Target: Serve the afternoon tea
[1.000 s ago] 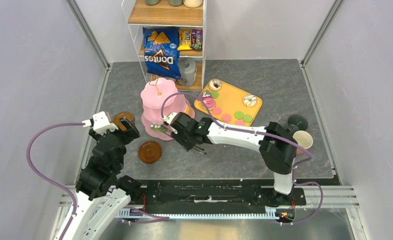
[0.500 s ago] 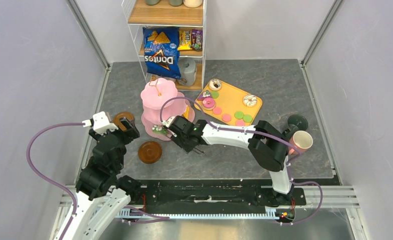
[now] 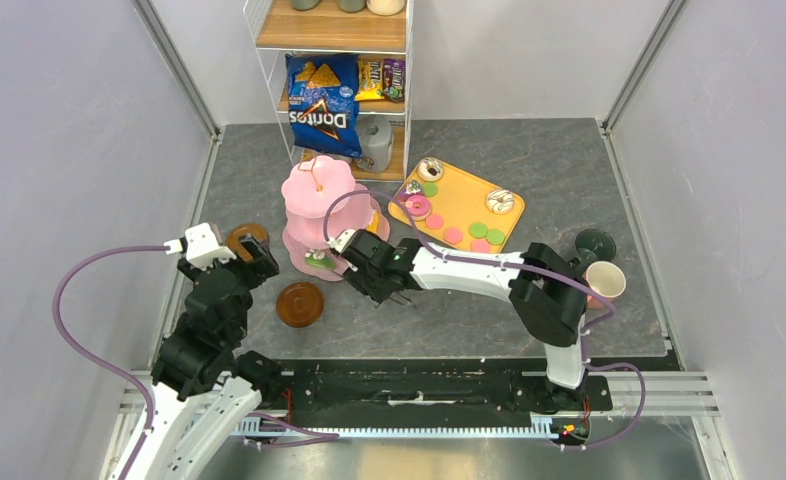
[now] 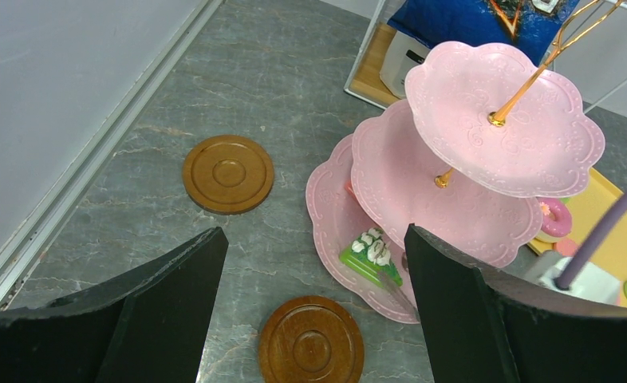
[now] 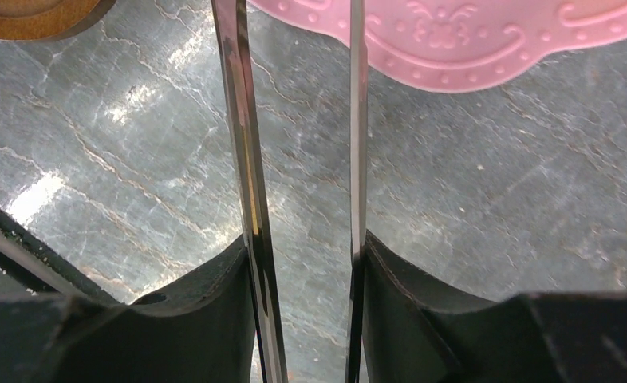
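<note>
Top external view shows the right hand [image 3: 367, 264] low at the front rim of the stand [image 3: 317, 185], and the right wrist view explains why. Its fingers clamp a pair of tongs [image 5: 245, 159], whose two blades stand apart with nothing between them and point at the bottom tier's scalloped edge. A green cake slice [image 4: 372, 257] lies on that bottom tier, just ahead of the blades. I judge this to be the setting-down of one piece, with the tongs used because the sweets are small for bare fingers. The upper two tiers are bare. The donuts [image 3: 500, 201] and macarons [image 3: 479, 231] wait on the yellow tray [image 3: 464, 195] to the right of the stand, so most of the serving is not yet done. The right arm stretches leftward from its base, forearm low over the table [image 3: 529, 150], elbow raised near the pink mug [image 3: 605, 280] and green mug [image 3: 594, 243]. The left arm is folded close to its base. The left hand [image 4: 314, 239] is spread wide and holds nothing, held high and nearly level near the two saucers [image 4: 228, 173], likely waiting to place them.
</note>
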